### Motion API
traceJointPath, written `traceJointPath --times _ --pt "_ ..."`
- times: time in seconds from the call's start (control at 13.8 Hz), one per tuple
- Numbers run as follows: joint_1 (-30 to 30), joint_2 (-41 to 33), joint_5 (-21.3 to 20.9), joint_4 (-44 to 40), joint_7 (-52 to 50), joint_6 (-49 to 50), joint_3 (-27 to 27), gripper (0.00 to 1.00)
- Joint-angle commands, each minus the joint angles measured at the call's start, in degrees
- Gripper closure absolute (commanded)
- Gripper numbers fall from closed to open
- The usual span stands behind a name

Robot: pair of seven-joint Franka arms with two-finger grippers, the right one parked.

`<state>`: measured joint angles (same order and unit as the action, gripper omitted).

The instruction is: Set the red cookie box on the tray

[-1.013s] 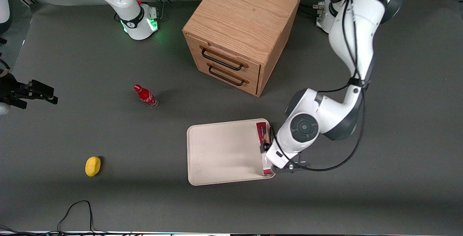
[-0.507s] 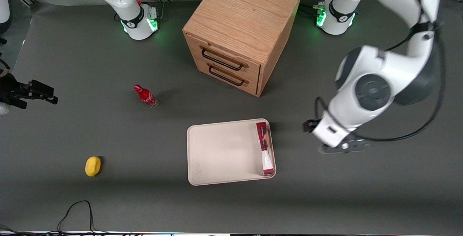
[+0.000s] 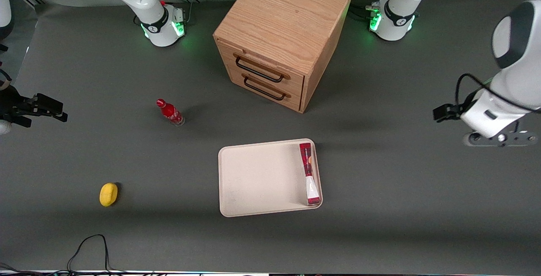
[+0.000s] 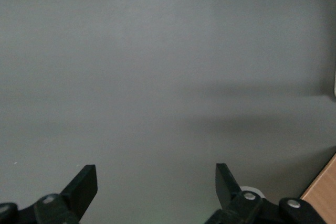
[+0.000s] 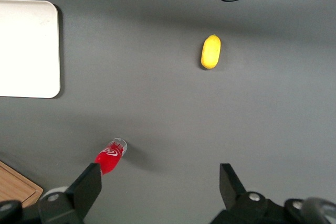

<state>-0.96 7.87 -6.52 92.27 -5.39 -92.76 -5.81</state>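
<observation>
The red cookie box (image 3: 309,173) stands on its long edge in the cream-white tray (image 3: 258,178), against the rim at the working arm's end. The box runs nearly the tray's width. My left gripper (image 3: 498,137) is high above the bare grey mat, far from the tray toward the working arm's end of the table. In the left wrist view the gripper (image 4: 156,182) is open and empty, with only grey mat between its two dark fingertips (image 4: 84,181). A part of the tray also shows in the right wrist view (image 5: 29,48).
A wooden drawer cabinet (image 3: 281,39) with two closed drawers stands farther from the front camera than the tray. A small red bottle (image 3: 170,112) and a yellow lemon-like object (image 3: 108,194) sit toward the parked arm's end. A black cable (image 3: 86,246) lies near the front edge.
My left gripper let go of the cookie box, rose off the tray and swung away toward the working arm's end. The box stays on edge in the tray.
</observation>
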Motion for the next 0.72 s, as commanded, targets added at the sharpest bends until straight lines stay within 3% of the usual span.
traceJointPath --times 0.0,0.14,0.51,0.65 --pt "3.16 -7.57 2.99 9.20 1.69 -2.14 6.68 0.00" --pt "0.70 -13.38 5.37 15.81 1.69 -6.01 6.52 0.00" --pt "3.07 -11.65 4.32 8.29 0.99 2.32 6.95 0.00" --pt "1.06 -10.95 4.41 7.58 0.38 2.59 6.43 0.00"
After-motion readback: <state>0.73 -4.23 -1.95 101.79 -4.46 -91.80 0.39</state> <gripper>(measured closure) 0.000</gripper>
